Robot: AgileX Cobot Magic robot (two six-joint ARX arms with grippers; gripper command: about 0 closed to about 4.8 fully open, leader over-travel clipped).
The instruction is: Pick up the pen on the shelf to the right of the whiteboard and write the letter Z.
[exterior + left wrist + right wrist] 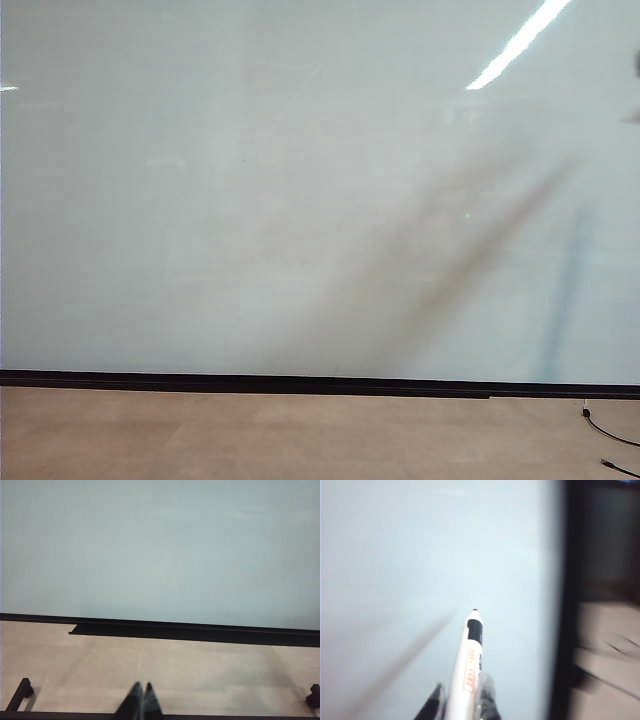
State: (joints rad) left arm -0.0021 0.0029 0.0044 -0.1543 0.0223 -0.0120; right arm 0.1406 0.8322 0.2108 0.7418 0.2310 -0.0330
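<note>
Right tool (462, 702): clenched on the pen (469, 665), fingers pinching the white barrel low down, tip end projecting well forward. Pen points at the whiteboard (420, 580), near the board's right edge; whether the dark tip touches the surface cannot be told, the picture is blurred. In the exterior view this tool itself is out of frame; only soft diagonal shadows fall across the right half of the whiteboard (250, 180).

Left tool (140, 702): fingertips pressed together, nothing between them, hanging low over the tan floor (165, 665) in front of the board's black bottom strip (200, 630).

No stroke of the letter Z visible on the board in any view; writing judged not yet begun.

Handling, as a judgement: pen is light, stiff, smooth plastic, likely to twist or slide back in the fingers when pressed on the glossy board. The hold sits far from the tip, so leverage is long; light contact pressure advisable. Tip probably soft felt, crushable.
</note>
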